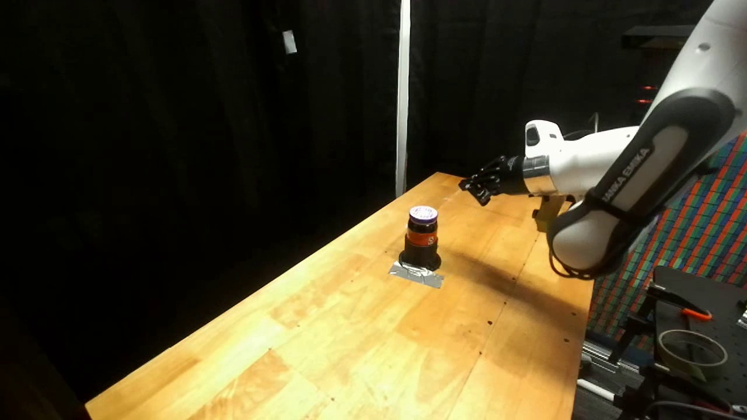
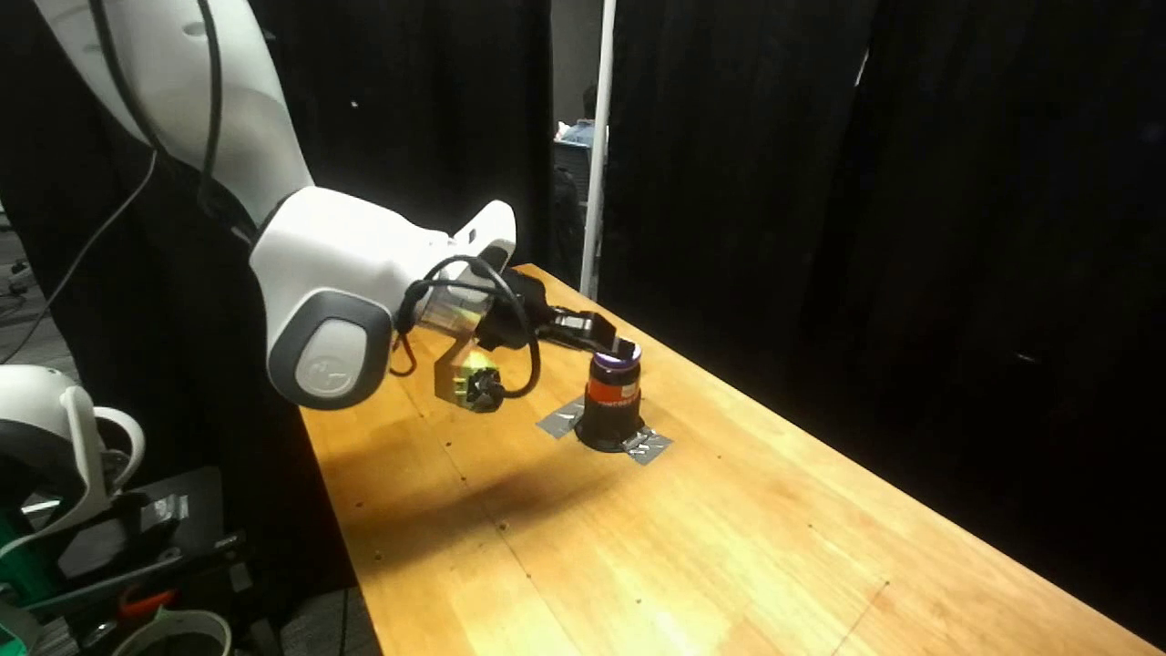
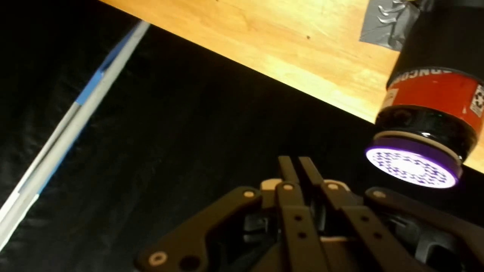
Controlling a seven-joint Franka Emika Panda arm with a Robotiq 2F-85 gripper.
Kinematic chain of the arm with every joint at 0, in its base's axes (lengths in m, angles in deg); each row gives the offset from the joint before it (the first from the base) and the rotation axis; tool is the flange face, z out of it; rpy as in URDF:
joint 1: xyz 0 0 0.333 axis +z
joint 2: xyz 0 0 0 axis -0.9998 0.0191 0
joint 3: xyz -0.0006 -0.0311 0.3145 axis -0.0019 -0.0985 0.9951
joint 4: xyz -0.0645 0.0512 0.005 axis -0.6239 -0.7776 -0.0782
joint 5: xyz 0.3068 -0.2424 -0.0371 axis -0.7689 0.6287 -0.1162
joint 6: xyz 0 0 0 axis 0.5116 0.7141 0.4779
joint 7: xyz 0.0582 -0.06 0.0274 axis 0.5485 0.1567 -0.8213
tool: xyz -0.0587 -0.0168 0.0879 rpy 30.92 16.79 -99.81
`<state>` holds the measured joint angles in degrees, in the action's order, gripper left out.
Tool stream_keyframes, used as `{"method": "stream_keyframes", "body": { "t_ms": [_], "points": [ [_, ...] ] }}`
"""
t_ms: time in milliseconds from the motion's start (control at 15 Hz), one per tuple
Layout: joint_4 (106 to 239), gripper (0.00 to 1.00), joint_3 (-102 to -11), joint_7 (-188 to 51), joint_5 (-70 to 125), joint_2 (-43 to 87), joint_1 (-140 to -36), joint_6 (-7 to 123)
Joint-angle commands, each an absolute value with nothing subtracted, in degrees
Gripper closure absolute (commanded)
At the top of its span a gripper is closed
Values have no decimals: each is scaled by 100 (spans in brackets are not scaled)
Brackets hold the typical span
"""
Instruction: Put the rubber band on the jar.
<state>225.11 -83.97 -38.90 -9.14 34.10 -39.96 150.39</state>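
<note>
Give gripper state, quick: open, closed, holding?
Gripper: closed, only a thin gap showing in the wrist view; nothing visibly held.

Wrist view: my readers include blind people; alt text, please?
A jar appears upside down at right: orange-red label, purple lid, and a tan band, perhaps the rubber band, by the lid. The gripper, fingers close together, fills the lower middle before a black backdrop; wooden table above.

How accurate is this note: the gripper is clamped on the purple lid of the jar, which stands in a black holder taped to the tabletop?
The grip is wrong: in the wrist view, the gripper is apart from the purple lid, with a gap showing between them. The jar does stand in a black holder taped to the tabletop.
</note>
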Motion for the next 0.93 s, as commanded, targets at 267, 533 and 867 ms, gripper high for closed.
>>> {"method": "stream_keyframes", "body": {
  "t_ms": [267,533,867],
  "points": [
    [22458,29,-11695,-617,-4289,2890,-848,12157],
    [22628,1,-13132,92,-5620,3635,539,11211],
    [23057,0,-14503,-903,-5164,4673,1775,9923]
  ]
}}
